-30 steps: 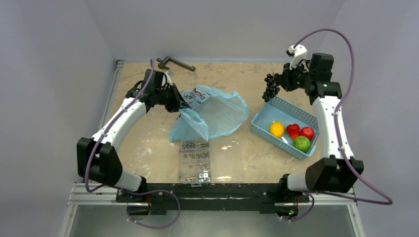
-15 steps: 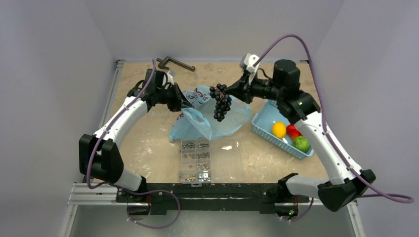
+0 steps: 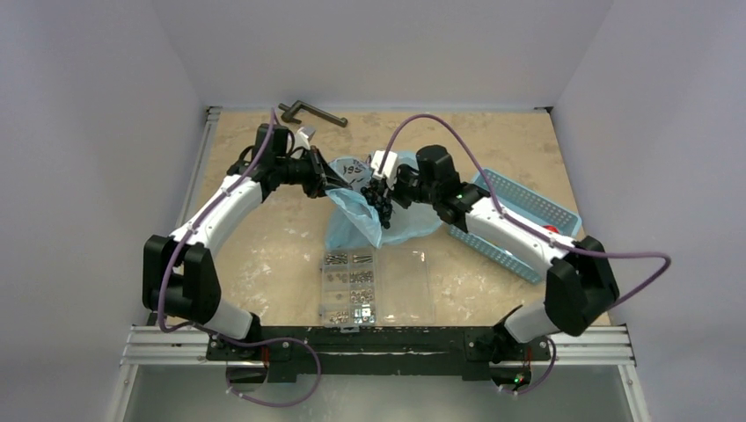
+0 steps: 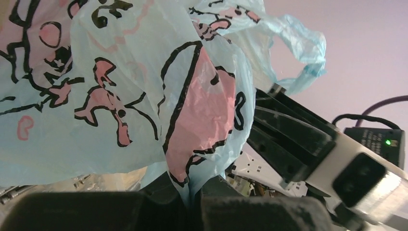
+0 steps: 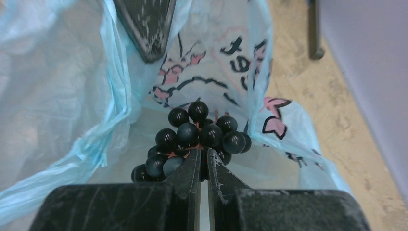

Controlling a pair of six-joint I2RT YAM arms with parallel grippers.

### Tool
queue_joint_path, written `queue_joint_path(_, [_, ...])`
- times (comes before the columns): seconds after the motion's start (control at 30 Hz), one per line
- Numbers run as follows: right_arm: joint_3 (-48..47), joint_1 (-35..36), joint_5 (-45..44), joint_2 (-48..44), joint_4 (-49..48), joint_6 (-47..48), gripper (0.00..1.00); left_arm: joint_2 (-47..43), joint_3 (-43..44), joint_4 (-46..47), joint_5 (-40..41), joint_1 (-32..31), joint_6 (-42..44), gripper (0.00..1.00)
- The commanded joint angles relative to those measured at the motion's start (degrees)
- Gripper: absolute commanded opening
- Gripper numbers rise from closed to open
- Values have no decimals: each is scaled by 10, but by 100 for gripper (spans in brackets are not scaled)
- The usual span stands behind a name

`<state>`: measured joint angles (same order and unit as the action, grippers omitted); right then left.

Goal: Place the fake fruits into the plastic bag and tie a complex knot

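The light-blue plastic bag with pink and black print lies mid-table. My left gripper is shut on the bag's rim and holds it up; the pinched plastic shows in the left wrist view. My right gripper is shut on the stem of the dark grape bunch and holds it inside the bag's open mouth. In the right wrist view the grapes hang just past my gripper, with bag walls around them. One red fruit peeks out in the blue basket; the other fruits are hidden by my right arm.
A clear compartment box of screws sits in front of the bag. A dark metal L-shaped tool lies at the back edge. The blue basket stands at the right, partly under my right arm. My left fingertip shows at the bag's far rim.
My right arm has swung left from above the basket, carrying the grape bunch down into the bag's mouth. My left gripper kept hold of the rim, and the bag bunched up.
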<state>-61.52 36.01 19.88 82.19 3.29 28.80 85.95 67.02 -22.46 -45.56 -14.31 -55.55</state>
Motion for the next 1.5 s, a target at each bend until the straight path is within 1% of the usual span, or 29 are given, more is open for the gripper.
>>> queue_joint_path(0.0, [-44, 3, 1, 52, 0, 32, 14, 14, -10, 16, -15, 18, -8, 0])
queue_joint_path(0.07, [-67, 3, 13, 67, 47, 33, 47, 21, -17, 6, -7, 25, 4, 0])
queue_joint_path(0.1, [-72, 2, 21, 64, 53, 21, 58, 23, -23, 4, -3, 29, 5, 0])
queue_joint_path(0.13, [-73, 3, 23, 56, 56, 13, 65, 26, -30, 5, -2, 33, 3, 0])
queue_joint_path(0.17, [-75, 2, 26, 45, 59, 7, 69, 28, -36, 7, -1, 35, 1, 0])
queue_joint_path(0.23, [-99, 3, 34, 21, 74, -31, 71, 30, -41, 4, 2, 39, 3, 0])
queue_joint_path(0.3, [-154, 2, 45, 4, 128, -67, 71, 32, -43, 1, 3, 40, 6, 0])
queue_joint_path(0.4, [-237, -17, 74, -20, 211, -128, 74, 35, -42, -1, 4, 41, 8, 0])
queue_joint_path(0.43, [-258, -31, 79, -28, 229, -151, 75, 37, -41, -2, 3, 41, 8, 0])
queue_joint_path(0.53, [-267, -105, 105, -57, 270, -176, 79, 41, -35, -3, 3, 41, 7, 0])
queue_joint_path(0.63, [-271, -188, 99, -67, 316, -169, 79, 45, -28, -8, 4, 42, 11, 0])
queue_joint_path(0.77, [-253, -311, 92, -78, 351, -172, 79, 51, -21, -17, 5, 41, 16, 0])
queue_joint_path(0.93, [-198, -393, 26, -77, 449, -91, 81, 46, -18, -25, 11, 42, 23, 0])
queue_joint_path(1.0, [-168, -410, -6, -77, 478, -60, 81, 42, -22, -24, 13, 41, 23, 0])
queue_joint_path(1.13, [-73, -421, -63, -100, 451, -58, 89, 31, -37, -21, 19, 42, 20, 0])
queue_joint_path(1.23, [-24, -422, -81, -91, 431, -65, 90, 26, -45, -15, 20, 41, 17, 0])
queue_joint_path(1.47, [29, -421, -100, -38, 377, -74, 88, 18, -42, -23, 28, 41, 26, 0])
